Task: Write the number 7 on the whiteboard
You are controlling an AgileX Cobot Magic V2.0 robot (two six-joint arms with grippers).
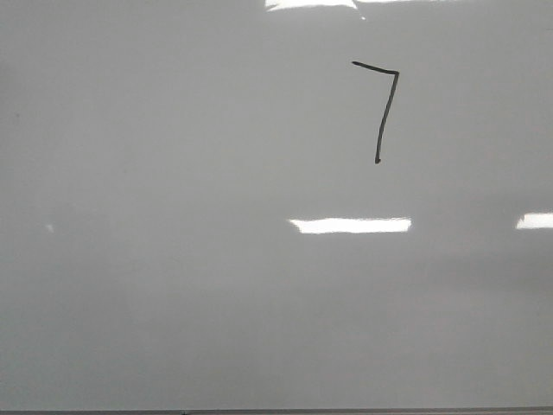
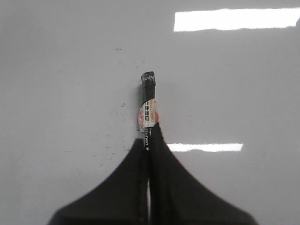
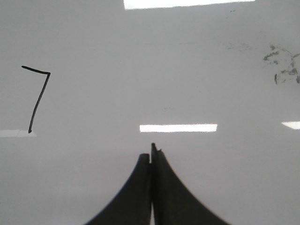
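Observation:
The whiteboard [image 1: 173,259] fills the front view, glossy pale grey. A black number 7 [image 1: 381,112] is drawn on it at the upper right; it also shows in the right wrist view [image 3: 36,98]. No gripper shows in the front view. In the left wrist view my left gripper [image 2: 149,138] is shut on a black marker [image 2: 147,101] with a white and pink label, its capped end pointing away over the board [image 2: 56,93]. In the right wrist view my right gripper [image 3: 151,154] is shut and empty over the board [image 3: 211,178], well to the side of the 7.
Bright rectangular light reflections [image 1: 350,225] lie on the board. Faint dark smudges [image 3: 283,65] mark the board in the right wrist view, and small specks [image 2: 112,140] show near the marker. The board's thin dark lower edge [image 1: 276,411] runs along the bottom.

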